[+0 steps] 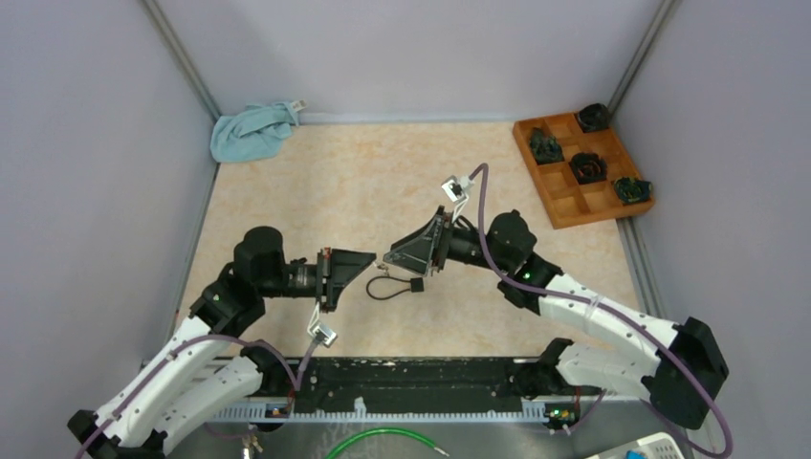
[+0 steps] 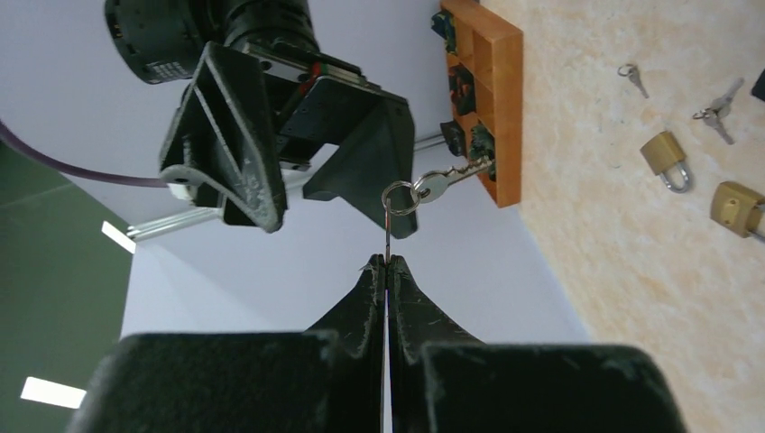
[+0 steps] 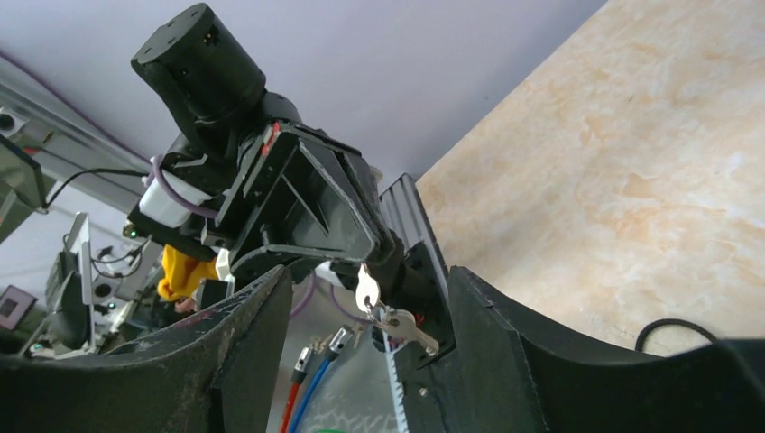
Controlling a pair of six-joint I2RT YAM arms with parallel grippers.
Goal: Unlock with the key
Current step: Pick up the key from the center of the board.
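The bench (image 1: 316, 191) is walled in on three sides. Open surface stretches beyond both grippers to the far wall and out to the left wall. A wooden tray (image 1: 564, 206) sits against the right wall, far beyond the right gripper (image 1: 390, 258). A blue cloth (image 1: 251, 132) is bunched in the far left corner, well apart from the left gripper (image 2: 386, 262).

The two grippers meet tip to tip above the middle of the bench, with only a narrow gap between them. The left gripper is clamped on a key (image 3: 366, 289), held edge-on at its fingertips, up off the bench. A ring (image 2: 400, 197) and a second key (image 2: 447, 180) hang from it toward the right gripper. The right gripper's fingers (image 3: 257, 316) are spread wide, one on each side of the key, and appear to touch nothing.

A black cable loop (image 1: 392, 287) lies on the bench just below the gap, on the side nearer the bases. In the left wrist view, two brass padlocks (image 2: 666, 158) and loose keys (image 2: 719, 113) lie flat on the bench, well off to the left gripper's side.
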